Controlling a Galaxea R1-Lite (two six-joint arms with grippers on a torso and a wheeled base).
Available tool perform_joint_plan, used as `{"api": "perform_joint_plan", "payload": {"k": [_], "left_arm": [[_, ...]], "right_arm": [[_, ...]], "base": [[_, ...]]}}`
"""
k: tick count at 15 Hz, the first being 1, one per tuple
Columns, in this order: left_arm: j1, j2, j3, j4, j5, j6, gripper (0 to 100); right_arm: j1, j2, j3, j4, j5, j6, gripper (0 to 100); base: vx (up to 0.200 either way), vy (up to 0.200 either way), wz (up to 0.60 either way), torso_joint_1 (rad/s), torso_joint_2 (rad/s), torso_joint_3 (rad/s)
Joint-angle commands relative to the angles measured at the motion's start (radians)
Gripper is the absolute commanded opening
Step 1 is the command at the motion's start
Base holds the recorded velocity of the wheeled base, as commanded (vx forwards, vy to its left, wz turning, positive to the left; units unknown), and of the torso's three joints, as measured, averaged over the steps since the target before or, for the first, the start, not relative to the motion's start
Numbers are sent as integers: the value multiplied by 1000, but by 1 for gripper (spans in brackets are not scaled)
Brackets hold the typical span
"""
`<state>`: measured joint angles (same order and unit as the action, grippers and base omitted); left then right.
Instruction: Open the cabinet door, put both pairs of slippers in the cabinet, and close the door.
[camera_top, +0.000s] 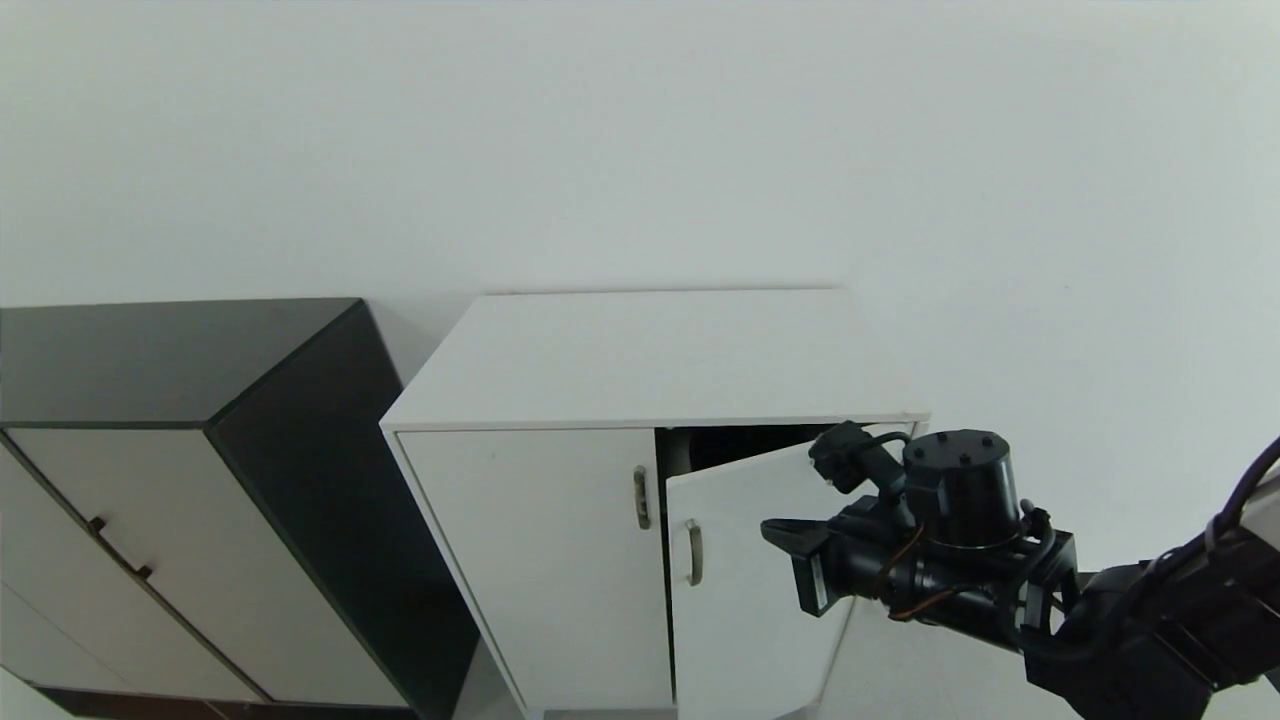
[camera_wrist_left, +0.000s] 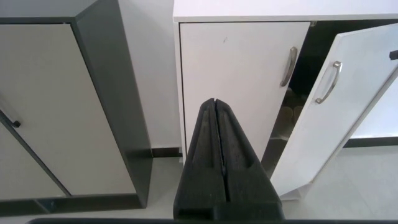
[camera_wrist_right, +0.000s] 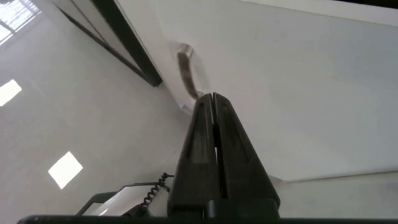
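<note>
I see the right tool (camera_top: 778, 530) pressed together in front of the ajar right cabinet door (camera_top: 740, 630), just beside its handle (camera_top: 694, 552). The left tool (camera_wrist_left: 214, 102) is pressed together too, facing the white cabinet (camera_top: 640, 360).

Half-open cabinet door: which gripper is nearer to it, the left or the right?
Right. The right gripper is close to the door, beside its handle. The left gripper is farther back, facing the cabinet.
</note>
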<state>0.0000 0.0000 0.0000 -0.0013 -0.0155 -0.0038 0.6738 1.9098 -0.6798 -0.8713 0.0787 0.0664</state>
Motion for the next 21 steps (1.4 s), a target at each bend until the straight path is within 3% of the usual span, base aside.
{"api": "perform_joint_plan", "payload": {"k": [1,21], "left_arm": [[0,0,0,0,0,-1,0],[-2,0,0,0,0,-2,0]], "right_arm": [[-11,34,-24,0,-2,4,0],[-137,219,-196,-22,-2,64,0]], "base": [[0,0,0,0,0,0],[0,0,0,0,0,0]]}}
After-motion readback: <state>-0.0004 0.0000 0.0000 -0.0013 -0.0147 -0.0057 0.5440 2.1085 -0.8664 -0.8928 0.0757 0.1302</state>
